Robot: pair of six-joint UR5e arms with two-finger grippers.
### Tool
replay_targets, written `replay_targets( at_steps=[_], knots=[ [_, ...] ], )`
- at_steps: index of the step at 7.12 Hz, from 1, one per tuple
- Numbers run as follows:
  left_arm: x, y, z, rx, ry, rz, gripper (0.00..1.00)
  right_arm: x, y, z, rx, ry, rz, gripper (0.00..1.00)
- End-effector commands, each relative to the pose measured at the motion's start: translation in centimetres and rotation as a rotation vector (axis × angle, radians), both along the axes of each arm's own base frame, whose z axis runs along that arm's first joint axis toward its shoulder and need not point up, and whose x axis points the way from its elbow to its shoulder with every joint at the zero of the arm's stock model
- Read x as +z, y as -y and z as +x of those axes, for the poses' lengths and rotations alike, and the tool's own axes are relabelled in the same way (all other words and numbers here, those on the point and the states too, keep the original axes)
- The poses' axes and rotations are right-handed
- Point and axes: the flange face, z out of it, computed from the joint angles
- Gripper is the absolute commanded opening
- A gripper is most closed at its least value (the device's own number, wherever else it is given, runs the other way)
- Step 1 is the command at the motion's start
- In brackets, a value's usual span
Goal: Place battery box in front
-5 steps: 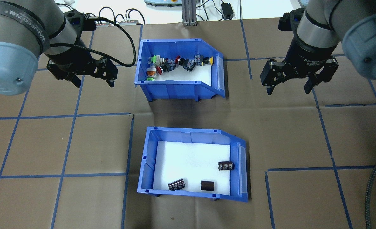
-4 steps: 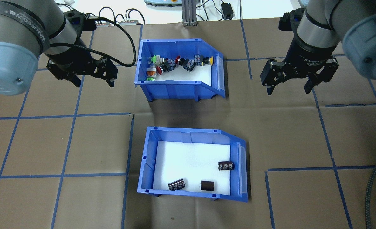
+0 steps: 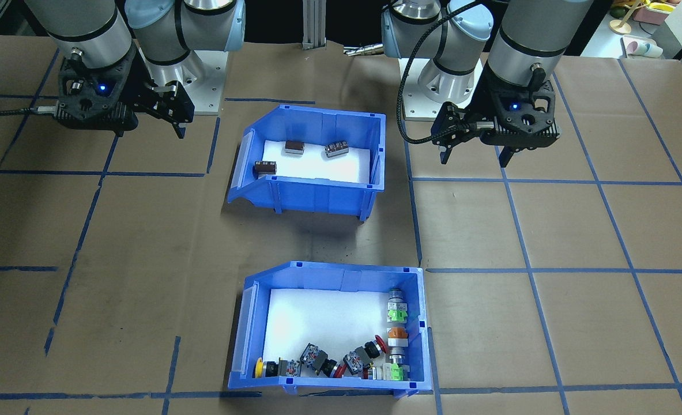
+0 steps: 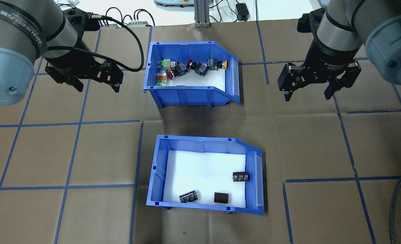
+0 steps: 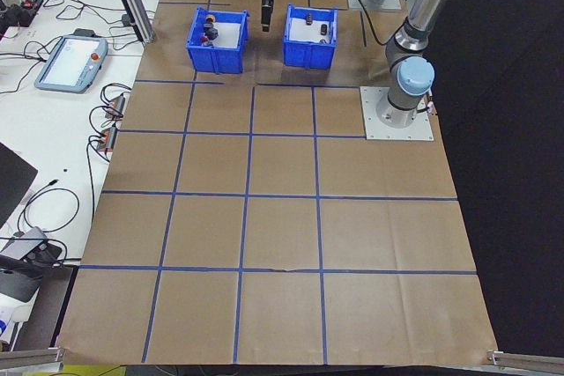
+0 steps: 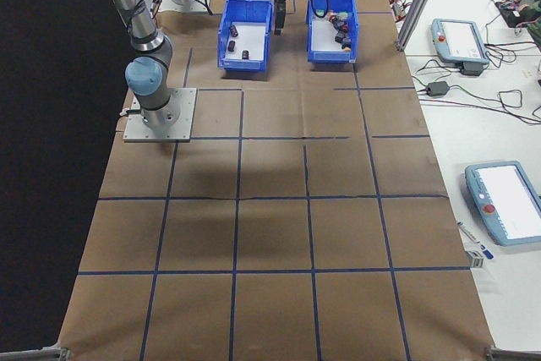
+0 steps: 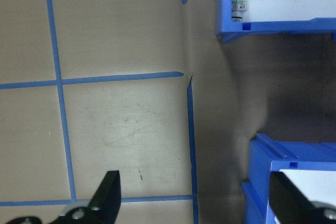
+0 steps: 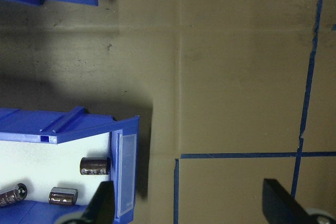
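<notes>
1. Nearest the robot sits the blue plastic open-top battery box point(image 4: 205, 176), flat on the brown paper-covered table point(image 4: 85, 152) marked with blue tape lines, its white floor liner showing.
2. Three small dark cylinders point(image 4: 241, 176) lie loose on that liner, two along the near wall and one by the clear-fronted right end.
3. Farther out, across a bare strip of paper, stands a second blue plastic bin point(image 4: 190, 76), holding a cluster of red, green, orange and yellow button switches point(image 4: 186, 67) along its far and left walls.
4. The left gripper point(image 4: 95, 83) hangs above the table to the left of that far bin, fingers spread wide and holding nothing.
5. The right gripper point(image 4: 308, 91) hangs to the right of the same bin, fingers likewise splayed apart and empty.
</notes>
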Motion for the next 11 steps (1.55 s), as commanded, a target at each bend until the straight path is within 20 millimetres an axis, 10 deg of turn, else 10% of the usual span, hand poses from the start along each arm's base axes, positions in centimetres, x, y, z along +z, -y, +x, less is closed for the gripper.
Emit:
replay_targets(
  at_steps=[1, 9, 11],
  knots=[
    [-0.1, 0.3, 0.1, 0.02, -0.002, 0.001, 1.0, -0.1, 0.0, 0.0, -0.001, 0.0, 0.001, 1.0],
    [0.9, 0.6, 0.2, 0.141, -0.022, -0.081, 1.0, -0.9, 1.9, 0.1, 0.0, 0.002, -0.002, 1.0],
    [0.0, -2.2, 0.1, 0.468, -0.054, -0.058, 1.0, -0.9, 5.1, 0.9, 0.017, 0.003, 0.003, 1.0]
  ],
)
